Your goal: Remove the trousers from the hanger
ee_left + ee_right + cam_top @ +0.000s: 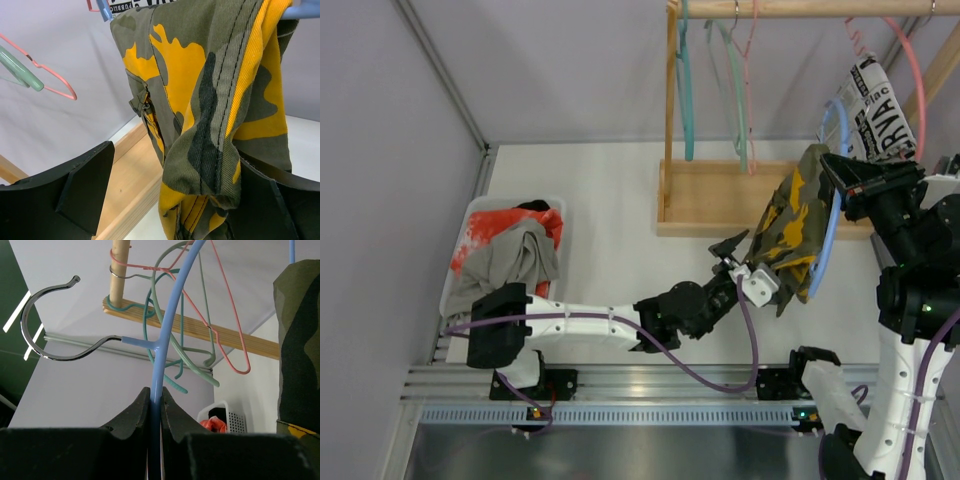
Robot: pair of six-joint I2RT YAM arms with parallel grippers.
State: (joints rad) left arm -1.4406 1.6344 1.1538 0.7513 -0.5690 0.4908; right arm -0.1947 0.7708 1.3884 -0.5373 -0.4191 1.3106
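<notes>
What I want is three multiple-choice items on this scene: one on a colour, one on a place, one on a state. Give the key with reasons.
1. The hanger carrying the camouflage trousers is: A pink; B blue; C green.
2. The grey trousers lie: A in the white basket; B over the wooden rail; C on a green hanger.
3. The left gripper is: A shut on a pink hanger; B out of view; C open, with the camouflage trousers between its fingers.
Key: B, the bar under the cloth is blue; A, grey cloth lies in the basket at left; C, both fingers stand wide either side of the cloth.
</notes>
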